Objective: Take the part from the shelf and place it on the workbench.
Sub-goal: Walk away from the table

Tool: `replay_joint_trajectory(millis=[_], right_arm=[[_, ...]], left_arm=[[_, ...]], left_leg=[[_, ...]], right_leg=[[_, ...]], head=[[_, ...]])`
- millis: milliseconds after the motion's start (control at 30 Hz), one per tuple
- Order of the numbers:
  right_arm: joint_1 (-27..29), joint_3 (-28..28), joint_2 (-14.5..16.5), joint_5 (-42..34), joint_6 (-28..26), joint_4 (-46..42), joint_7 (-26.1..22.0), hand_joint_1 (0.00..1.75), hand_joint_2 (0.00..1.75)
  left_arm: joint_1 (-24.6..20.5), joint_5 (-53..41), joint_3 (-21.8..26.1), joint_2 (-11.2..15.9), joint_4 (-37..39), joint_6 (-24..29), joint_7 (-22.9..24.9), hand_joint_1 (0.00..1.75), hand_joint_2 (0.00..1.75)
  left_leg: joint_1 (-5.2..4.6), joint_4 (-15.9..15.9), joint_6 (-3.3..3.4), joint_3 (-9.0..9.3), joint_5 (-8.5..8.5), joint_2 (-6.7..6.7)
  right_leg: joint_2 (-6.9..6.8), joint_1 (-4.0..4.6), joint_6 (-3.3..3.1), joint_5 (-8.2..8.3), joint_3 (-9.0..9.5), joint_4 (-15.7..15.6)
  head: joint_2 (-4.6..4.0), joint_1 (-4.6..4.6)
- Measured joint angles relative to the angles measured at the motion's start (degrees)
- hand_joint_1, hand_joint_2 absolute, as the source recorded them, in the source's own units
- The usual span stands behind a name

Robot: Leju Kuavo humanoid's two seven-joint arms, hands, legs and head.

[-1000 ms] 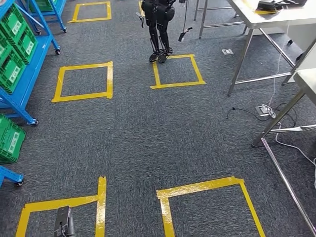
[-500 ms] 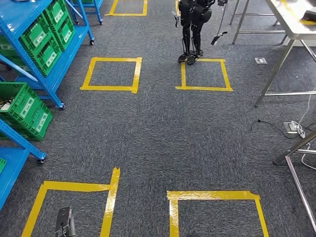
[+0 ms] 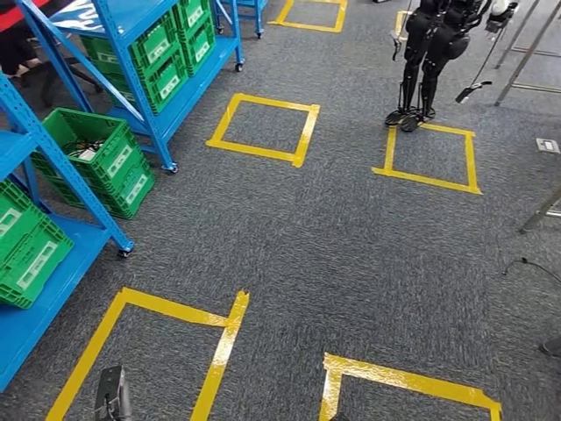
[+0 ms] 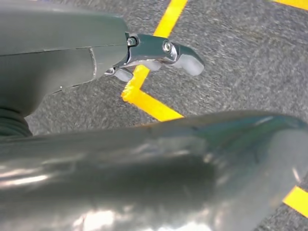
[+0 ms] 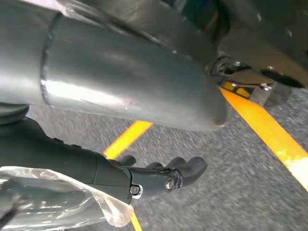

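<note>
Grey carpet (image 3: pixel 317 246) covers the floor, marked with yellow tape squares (image 3: pixel 265 127).

Shelf (image 3: pixel 142 101): blue steel, on castors, running from 8 to 11 o'clock in the head view. It carries green crates (image 3: pixel 159 53) on its decks. One open crate (image 3: pixel 106 145) at 9 o'clock holds dark items, too small to identify.

Part: cannot be singled out. Whether it is among those items cannot be told.

Left hand (image 4: pixel 160 50): hangs above the carpet over a tape corner. The thumb is stretched out, with a pale fingertip (image 4: pixel 123 74) just beside it and nothing between them. The other fingers are hidden by the arm.

Right hand (image 5: pixel 160 175): dark fingers lie lightly curled, close together, above the carpet near a tape line. Clear plastic film (image 5: pixel 54 202) lies against the hand. Whether the fingers pinch it cannot be told, nor what it contains.

Second robot (image 3: pixel 429 53): black, standing at 1 o'clock on the edge of a tape square. Metal table legs (image 3: pixel 529 44) rise just beside it at 2 o'clock.
</note>
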Motion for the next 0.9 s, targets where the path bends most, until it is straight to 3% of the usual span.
replay_joint_trajectory(millis=[33,100,167,233,300,333,367,400,467,533,600,633,700,767,800,833,867,900], right_arm=[[0.0,0.0,0.0,0.0,0.0,0.0,0.0,0.00,0.00],[0.0,0.1,0.0,0.0,0.0,0.0,0.1,0.00,0.00],[-0.1,0.2,0.0,0.1,0.0,0.0,0.1,0.00,0.00],[-0.1,0.3,0.0,0.1,0.0,0.0,0.1,0.00,0.00],[0.0,0.3,0.0,0.2,0.0,0.0,0.1,0.00,0.00],[0.1,0.3,0.0,0.2,0.0,0.0,0.1,0.00,0.00],[0.1,0.4,0.0,0.2,0.0,0.0,0.1,0.00,0.00],[0.0,0.4,0.0,0.2,0.0,0.0,0.1,0.00,0.00],[0.0,0.4,0.0,0.3,0.0,0.0,0.1,0.00,0.00],[-0.1,0.4,0.0,0.3,0.0,0.0,0.1,0.00,0.00],[-0.2,0.4,0.0,0.3,0.1,0.0,0.2,0.00,0.00],[-0.3,0.4,0.0,0.3,0.1,0.0,0.2,0.00,0.00],[-0.5,0.4,0.0,0.3,0.1,0.0,0.1,0.00,0.00],[-0.4,0.5,0.0,0.3,0.1,0.0,0.1,0.00,0.00],[-0.3,0.5,0.0,0.3,0.1,0.0,0.2,0.00,0.00],[-0.2,0.5,0.0,0.3,0.1,0.0,0.2,0.00,0.00],[-0.1,0.5,0.0,0.3,0.1,0.0,0.2,0.00,0.00],[0.0,0.5,0.0,0.3,0.1,0.0,0.3,0.00,0.00]], left_arm=[[0.0,0.0,0.0,0.0,0.0,0.0,0.0,0.00,0.00],[0.2,0.0,0.0,0.1,0.0,0.0,0.0,0.00,0.00],[0.3,0.0,0.0,0.1,0.0,0.0,0.0,0.00,0.00],[0.1,0.0,0.0,0.0,0.0,0.1,0.1,0.00,0.00],[0.0,0.0,0.0,0.0,0.0,0.1,0.1,0.00,0.00],[0.1,0.0,0.0,0.0,0.0,0.1,0.2,0.00,0.00],[0.2,0.0,0.0,0.0,0.0,0.1,0.3,0.00,0.00],[0.2,0.0,0.0,0.1,0.0,0.1,0.3,0.00,0.00],[0.2,0.0,0.0,0.1,0.0,0.1,0.3,0.00,0.00],[0.0,0.0,0.0,0.1,0.0,0.1,0.4,0.00,0.00],[0.1,0.0,0.0,0.1,0.0,0.1,0.4,0.00,0.00],[0.2,0.0,0.0,0.1,0.0,0.1,0.5,0.00,0.00],[0.1,0.0,0.0,0.1,0.0,0.2,0.6,0.00,0.00],[-0.1,0.0,0.0,0.1,0.0,0.2,0.6,0.00,0.00],[-0.1,0.0,0.0,0.1,0.0,0.2,0.6,0.00,0.00],[-0.1,0.0,0.0,0.1,0.0,0.1,0.6,0.00,0.00],[0.0,0.0,0.0,0.0,0.0,0.1,0.7,0.00,0.00],[0.0,0.0,0.0,0.0,0.0,0.1,0.8,0.00,0.00]], left_leg=[[0.16,0.0,-0.40,-0.26,0.15,-0.63],[0.40,0.1,-1.19,-0.60,0.30,-1.47],[0.25,1.6,-1.75,-1.31,-0.82,0.88],[0.19,6.9,-2.15,-3.66,-3.79,4.31],[0.51,13.4,-2.62,-6.66,-6.42,5.23],[0.69,14.8,-2.83,-7.30,-6.49,5.36],[0.85,14.2,-2.98,-6.93,-5.52,5.55],[0.95,11.4,-3.04,-5.51,-3.71,6.04],[0.74,3.9,-2.90,-1.64,-0.65,8.34],[0.32,0.1,-2.30,0.18,-0.09,9.90],[0.10,-0.1,-1.52,0.12,-0.33,9.10],[0.14,-0.3,-1.16,0.17,-0.27,8.49],[0.37,-0.6,-0.38,0.34,-0.12,7.31],[0.46,-0.6,0.13,0.35,-0.10,6.02],[0.41,-0.6,0.26,0.36,-0.11,5.27],[0.37,-0.6,0.30,0.39,-0.12,4.48],[0.34,-0.6,0.31,0.44,-0.13,3.65],[0.34,-0.6,0.28,0.52,-0.14,2.82]], right_leg=[[0.48,0.01,-0.03,-0.21,0.32,-0.4],[-0.67,0.06,-0.39,0.03,0.68,-1.0],[-2.31,-0.02,-0.99,0.29,1.16,-1.6],[-4.11,0.03,-1.40,0.25,1.54,-1.9],[-6.02,0.09,-1.57,0.04,1.65,-1.9],[-6.89,0.10,-1.57,-0.06,1.70,-1.9],[-7.66,0.09,-1.51,-0.18,1.78,-1.9],[-8.36,0.08,-1.38,-0.33,1.95,-1.9],[-9.64,0.25,-0.90,-0.76,2.38,-1.8],[-10.74,0.57,-0.31,-1.16,2.65,-1.7],[-11.87,0.66,0.27,-1.44,2.98,-1.9],[-11.67,0.57,0.60,-1.82,2.99,-1.6],[-9.22,0.33,1.12,-3.89,1.57,1.6],[-6.30,0.21,1.27,-7.22,-2.25,9.0],[-5.74,0.21,1.27,-8.36,-4.29,12.6],[-5.50,0.23,1.23,-8.49,-5.70,14.7],[-5.35,0.23,1.15,-7.45,-6.16,14.6],[-5.11,0.22,1.00,-5.39,-5.52,12.3]], head=[[0.00,-0.03],[0.00,-0.07],[0.00,-0.28],[0.00,-0.57],[0.00,-0.71],[0.00,-0.70],[0.00,-0.72],[0.00,-0.73],[0.00,-0.79],[0.00,-0.79],[0.00,-0.75],[0.00,-0.69],[0.00,-0.50],[0.00,-0.32],[0.00,-0.32],[0.00,-0.32],[0.00,-0.32],[0.00,-0.32]])
